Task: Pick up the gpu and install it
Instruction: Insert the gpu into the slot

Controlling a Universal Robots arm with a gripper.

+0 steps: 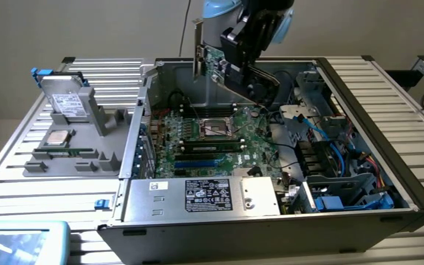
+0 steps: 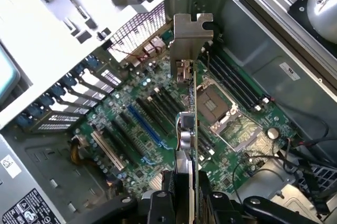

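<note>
The claw, closed on the gpu, holds the thin green card edge-on, its flat silver bracket outermost, raised over the green motherboard of an open grey metal computer case. The case lies on a ribbed silver table, with a grey moulded parts tray beside it at the exterior view's left. The card hangs apart from the case walls.

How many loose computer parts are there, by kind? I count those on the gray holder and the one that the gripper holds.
Hard drive: 1
Processor chip: 1
Memory stick: 1
Graphics card, held by the gripper: 1
Total: 4
</note>
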